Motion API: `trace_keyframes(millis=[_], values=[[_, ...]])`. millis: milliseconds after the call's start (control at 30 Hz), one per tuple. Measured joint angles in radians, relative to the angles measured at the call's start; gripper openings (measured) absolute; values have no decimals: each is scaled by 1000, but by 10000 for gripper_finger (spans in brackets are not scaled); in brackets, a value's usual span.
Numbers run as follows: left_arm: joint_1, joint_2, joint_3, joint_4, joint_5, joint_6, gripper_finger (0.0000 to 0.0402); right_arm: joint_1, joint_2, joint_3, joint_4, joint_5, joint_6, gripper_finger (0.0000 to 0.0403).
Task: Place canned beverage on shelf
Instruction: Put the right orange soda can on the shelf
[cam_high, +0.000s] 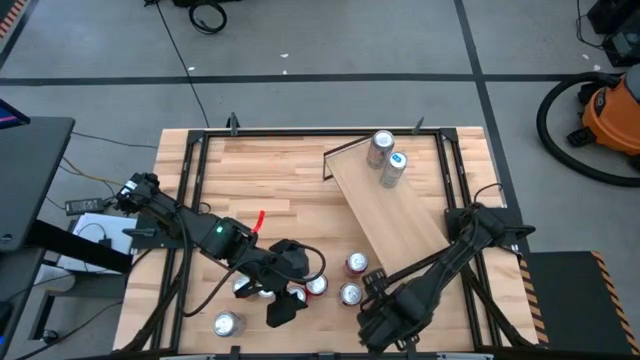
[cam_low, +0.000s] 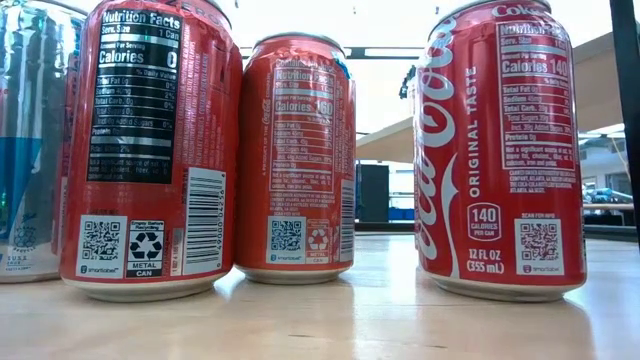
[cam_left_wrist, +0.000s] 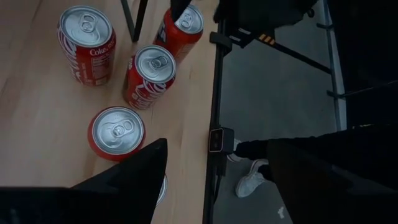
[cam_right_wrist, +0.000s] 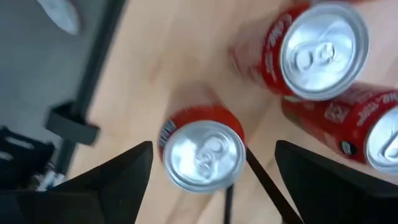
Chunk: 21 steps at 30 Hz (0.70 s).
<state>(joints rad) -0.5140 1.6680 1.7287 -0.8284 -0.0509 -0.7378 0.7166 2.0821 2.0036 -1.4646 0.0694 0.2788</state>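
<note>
Several red cans stand upright near the table's front edge (cam_high: 316, 285) (cam_high: 357, 263). My right gripper (cam_right_wrist: 211, 180) points down, open, above one red can (cam_right_wrist: 202, 152) (cam_high: 350, 293), apart from it. My left gripper (cam_left_wrist: 230, 180) (cam_high: 283, 305) hangs part open high above the table, behind the front edge, touching nothing. The shelf (cam_high: 390, 205), a light wood plank, lies slantwise, raised above the table; two cans (cam_high: 380, 148) (cam_high: 393, 168) stand on its far end. The low view shows three red cans (cam_low: 295, 160) and no gripper.
A silver-topped can (cam_high: 226, 323) stands at the front left and a blue-and-silver can (cam_low: 25, 140) beside the red ones. Black rails (cam_high: 190, 200) run along the table's sides. A person's white shoe (cam_left_wrist: 252, 180) shows on the floor beyond the front edge.
</note>
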Motion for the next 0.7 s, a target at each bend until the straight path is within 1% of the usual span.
trace_keyframes(millis=[100,267,600,700], values=[[0,0,0,-2,0,0,286,-6,29,23,-15,1,-17,348],[0,0,0,-21,0,0,286,-5,27,14,3,16,-17,348],[0,1,0,-35,1,1,286,15,27,12,10,-2,-3,348],[0,1,0,-36,1,15,286,17,26,-14,34,-5,-1,348]])
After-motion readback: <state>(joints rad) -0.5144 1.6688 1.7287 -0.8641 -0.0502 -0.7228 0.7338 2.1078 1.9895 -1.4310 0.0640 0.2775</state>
